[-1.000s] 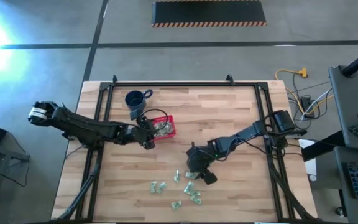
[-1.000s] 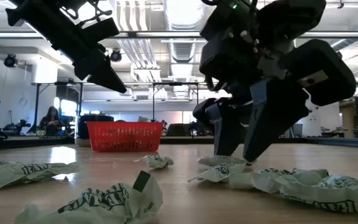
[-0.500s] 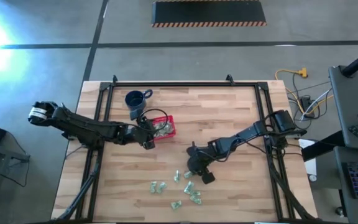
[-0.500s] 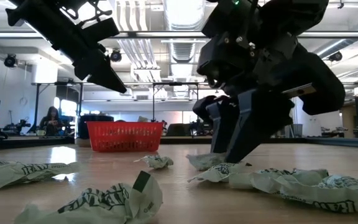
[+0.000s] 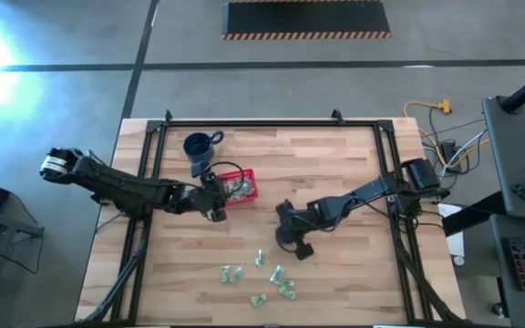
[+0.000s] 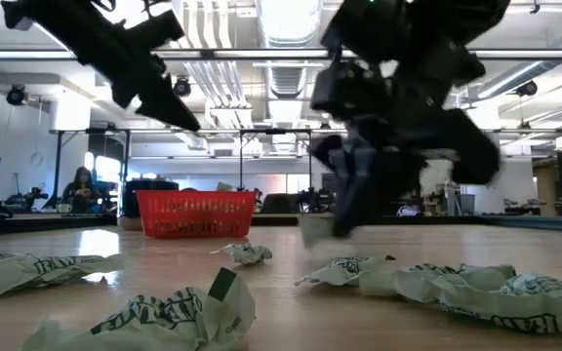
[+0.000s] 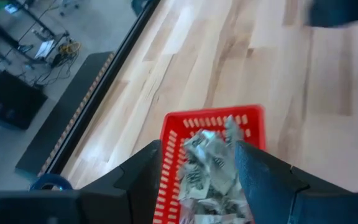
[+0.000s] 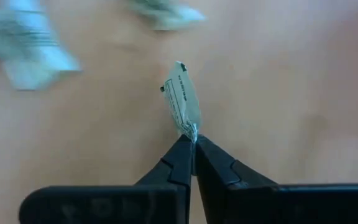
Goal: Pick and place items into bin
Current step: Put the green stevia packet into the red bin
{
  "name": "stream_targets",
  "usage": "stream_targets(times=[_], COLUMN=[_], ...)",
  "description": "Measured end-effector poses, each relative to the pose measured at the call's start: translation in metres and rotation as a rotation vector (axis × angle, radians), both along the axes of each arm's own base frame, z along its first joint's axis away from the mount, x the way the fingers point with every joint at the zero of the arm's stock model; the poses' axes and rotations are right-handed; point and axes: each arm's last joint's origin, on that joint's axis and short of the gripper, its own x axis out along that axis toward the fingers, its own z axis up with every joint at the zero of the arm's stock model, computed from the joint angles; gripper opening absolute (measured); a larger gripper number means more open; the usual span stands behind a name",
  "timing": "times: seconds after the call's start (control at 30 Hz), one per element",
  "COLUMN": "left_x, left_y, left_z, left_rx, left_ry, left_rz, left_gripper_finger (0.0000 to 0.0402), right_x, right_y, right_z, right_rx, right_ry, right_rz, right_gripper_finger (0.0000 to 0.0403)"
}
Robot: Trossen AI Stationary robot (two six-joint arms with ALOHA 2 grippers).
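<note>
— Our right gripper pinches a packet by its edge, mid-table; the bin sits left of centre.

— We carry it quickly; the left gripper hangs spread over the bin.

Strong white glare burned out the floor beyond the left arm in the high view; the wooden table was evenly lit, shadows soft. Low view was backlit by ceiling lights, both arms dark silhouettes, the right gripper smeared by motion blur. Nearest wrapped pieces were soft-focused. Right wrist view: pieces beyond the held wrapper blurred.
</note>
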Motion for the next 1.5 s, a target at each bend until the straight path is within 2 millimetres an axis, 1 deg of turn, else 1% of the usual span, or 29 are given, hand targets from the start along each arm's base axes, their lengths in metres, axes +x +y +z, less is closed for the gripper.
stream_targets(times=[0.2, 0.37, 0.53, 0.67, 0.73, 0.8, 0.93, 1.0, 1.13, 1.33, 1.4, 1.5], left_x=[-0.011, -0.023, -0.032, -0.036, -0.037, -0.037, -0.035, -0.033, -0.031, -0.035, -0.036, -0.037], left_y=[-0.012, -0.027, -0.049, -0.067, -0.075, -0.083, -0.095, -0.099, -0.104, -0.11, -0.112, -0.113], left_z=[0.016, 0.024, 0.025, 0.016, 0.01, 0.004, -0.007, -0.01, -0.014, -0.015, -0.015, -0.014], left_rx=[-0.051, -0.12, -0.206, -0.286, -0.314, -0.332, -0.356, -0.368, -0.408, -0.476, -0.486, -0.488], left_ry=[-0.074, -0.122, -0.113, -0.066, -0.044, -0.019, 0.024, 0.036, 0.047, 0.051, 0.049, 0.049], left_rz=[-0.095, -0.201, -0.36, -0.451, -0.464, -0.473, -0.476, -0.47, -0.465, -0.46, -0.461, -0.469], left_gripper_finger=[0.0186, 0.0185, 0.0185, 0.0185, 0.0185, 0.0185, 0.0185, 0.0185, 0.0185, 0.0185, 0.0185, 0.0185], right_x=[0.006, 0.017, 0.025, 0.026, 0.028, 0.031, 0.048, 0.06, 0.08, 0.1, 0.103, 0.108], right_y=[-0.026, -0.058, -0.095, -0.119, -0.127, -0.132, -0.14, -0.142, -0.152, -0.175, -0.177, -0.178], right_z=[0.038, 0.062, 0.073, 0.079, 0.08, 0.077, 0.07, 0.065, 0.056, 0.045, 0.044, 0.048], right_rx=[-0.2, -0.248, -0.217, -0.144, -0.125, -0.117, -0.108, -0.096, -0.054, -0.025, -0.015, 0.002], right_ry=[-0.192, -0.391, -0.52, -0.595, -0.634, -0.631, -0.625, -0.619, -0.541, -0.387, -0.359, -0.353], right_rz=[-0.152, -0.214, -0.225, -0.199, -0.19, -0.191, -0.193, -0.197, -0.245, -0.317, -0.31, -0.283], right_gripper_finger=[0.0009, 0.0009, 0.0009, 0.0009, 0.0009, 0.0009, 0.0009, 0.0009, 0.0009, 0.0011, 0.002, 0.0045])
